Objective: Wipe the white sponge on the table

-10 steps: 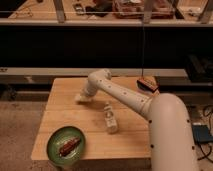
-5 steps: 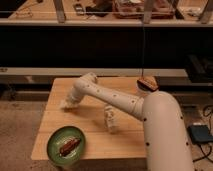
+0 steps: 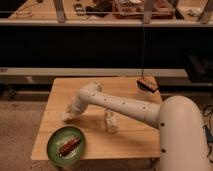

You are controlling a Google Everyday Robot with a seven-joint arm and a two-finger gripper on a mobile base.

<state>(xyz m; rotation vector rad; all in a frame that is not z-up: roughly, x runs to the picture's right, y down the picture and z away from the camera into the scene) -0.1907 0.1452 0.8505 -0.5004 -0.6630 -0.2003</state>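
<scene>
Camera view: our gripper, closed on the white sponge, moves over the table; sweeping nearer, we could knock the plate.

A pale tan table is striped with lighter and darker wood planks. A green plate is topped by a reddish-brown item. The arm and its gripper, lowered at the table's left side, are coloured off-white. A white bottle is seen mid-table.

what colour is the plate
Green, in the camera view. The plate lies on the table, near the gripper.
</scene>
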